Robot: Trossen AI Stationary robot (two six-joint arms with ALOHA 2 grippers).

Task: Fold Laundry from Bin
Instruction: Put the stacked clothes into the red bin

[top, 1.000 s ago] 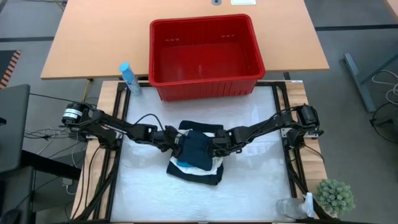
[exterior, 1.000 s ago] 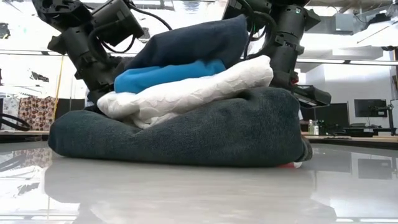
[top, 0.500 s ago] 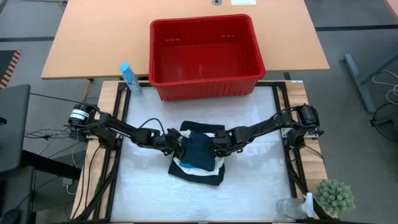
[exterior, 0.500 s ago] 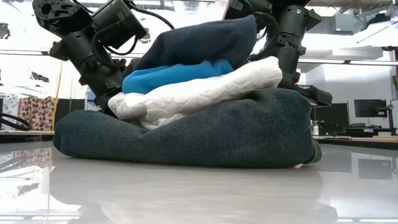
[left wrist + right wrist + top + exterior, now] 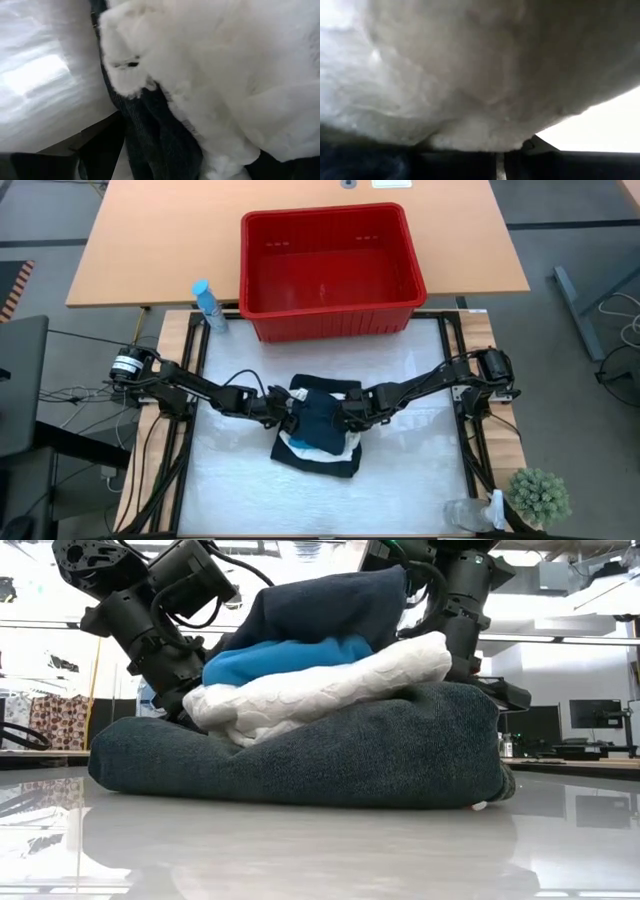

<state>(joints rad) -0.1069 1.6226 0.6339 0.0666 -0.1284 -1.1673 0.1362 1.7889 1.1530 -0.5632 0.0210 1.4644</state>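
Observation:
The laundry (image 5: 318,430) lies as a folded stack in the middle of the table. In the low view a dark garment (image 5: 330,755) is at the bottom, with a white crinkled one (image 5: 330,685), a bright blue one (image 5: 285,655) and a navy one (image 5: 325,605) on top. My left gripper (image 5: 287,417) is open at the stack's left edge. My right gripper (image 5: 348,418) is shut, low at the stack's right side, its tips hidden by cloth. The red bin (image 5: 325,215) stands at the table's far edge. My left gripper comes slanting down from the table's left, its open fingers (image 5: 60,162) on either side of the stack's left edge. The dark garment's fold (image 5: 160,140) and the white garment (image 5: 215,75) lie between them. The stack rests on the table. My right gripper's shut fingers (image 5: 470,167) lie against the white cloth (image 5: 470,100) at the stack's right side, slanting down from the table's right. Cloth hides the tips, so I cannot tell whether a layer is pinched.
A blue bottle (image 5: 209,307) stands at the table's far left corner beside the bin. A small green plant (image 5: 538,495) and a clear object (image 5: 465,515) sit at the near right corner. A wooden table (image 5: 150,250) lies behind the bin.
My left gripper has sunk, rolled a little, and gone toward the table's right into the stack. The stack's left edge has slid to the right. The right side has slid slightly that way too.

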